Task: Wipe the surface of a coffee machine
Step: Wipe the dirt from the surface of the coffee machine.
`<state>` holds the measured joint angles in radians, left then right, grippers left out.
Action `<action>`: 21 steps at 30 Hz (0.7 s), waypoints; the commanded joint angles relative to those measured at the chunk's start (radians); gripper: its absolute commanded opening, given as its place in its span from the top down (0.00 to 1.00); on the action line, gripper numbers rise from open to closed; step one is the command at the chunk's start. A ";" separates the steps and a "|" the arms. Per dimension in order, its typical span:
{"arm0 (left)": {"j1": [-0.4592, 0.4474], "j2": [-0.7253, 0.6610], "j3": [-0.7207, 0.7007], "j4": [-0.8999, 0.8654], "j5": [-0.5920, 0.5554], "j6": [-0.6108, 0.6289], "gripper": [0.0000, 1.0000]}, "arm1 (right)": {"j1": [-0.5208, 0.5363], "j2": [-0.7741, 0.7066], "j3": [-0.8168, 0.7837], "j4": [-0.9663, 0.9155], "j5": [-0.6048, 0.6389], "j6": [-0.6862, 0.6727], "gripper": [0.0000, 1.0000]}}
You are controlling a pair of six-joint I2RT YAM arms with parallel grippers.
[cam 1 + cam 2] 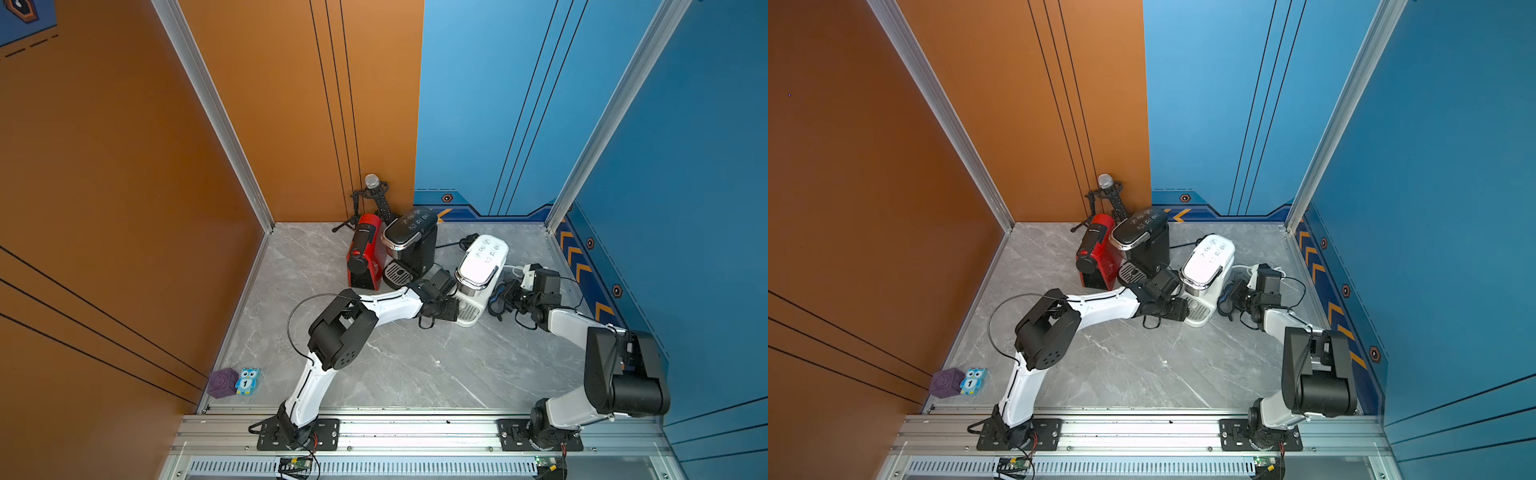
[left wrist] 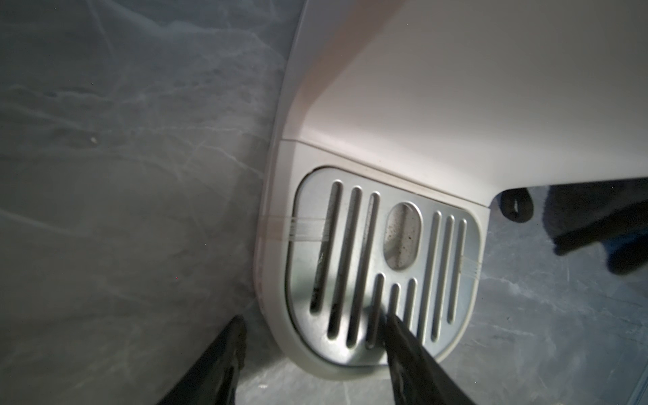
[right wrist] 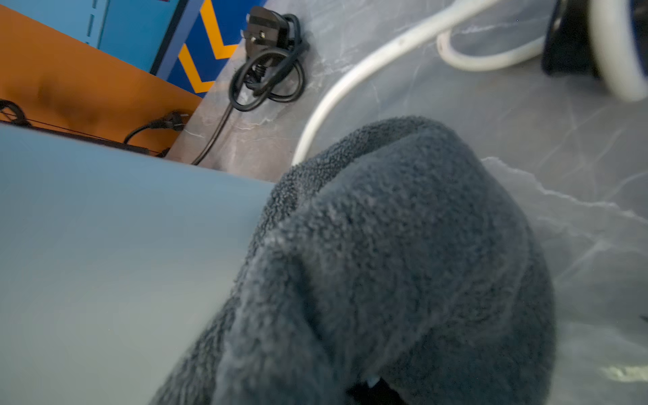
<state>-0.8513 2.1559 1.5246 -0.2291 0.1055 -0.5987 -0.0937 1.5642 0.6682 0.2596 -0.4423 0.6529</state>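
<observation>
our right gripper (image 1: 505, 297) is pinched shut on the cloth (image 3: 403, 263), bunched against the side wall of the white machine (image 1: 482, 262), which stands mid-table beside the black machine (image 1: 409, 232); we judge that side's wipe is the step in hand. our left gripper (image 2: 312, 319) is spread astride the rim of the drip tray (image 2: 431, 266), one finger on the grille, one outside the base, likely bracing. next we must drag the cloth along the wall with even pressure, clear of the white cord (image 3: 336, 89), without shoving the machine.
</observation>
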 commanded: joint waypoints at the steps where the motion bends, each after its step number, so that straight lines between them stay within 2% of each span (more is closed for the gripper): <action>1: -0.020 0.057 -0.006 -0.079 0.041 0.004 0.36 | 0.011 0.089 -0.005 0.115 -0.052 0.026 0.91; 5: -0.020 0.059 -0.005 -0.078 0.040 0.006 0.36 | 0.011 0.180 0.014 0.141 -0.076 0.038 0.92; 9: -0.019 0.061 -0.004 -0.078 0.040 0.006 0.36 | 0.011 0.174 0.022 0.156 -0.101 0.054 0.93; 21: -0.020 0.077 0.009 -0.077 0.049 0.007 0.36 | 0.022 -0.175 0.081 -0.067 -0.095 0.039 0.92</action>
<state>-0.8520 2.1647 1.5372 -0.2321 0.1139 -0.5987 -0.1028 1.4754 0.6910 0.2234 -0.4709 0.6857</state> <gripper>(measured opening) 0.641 0.141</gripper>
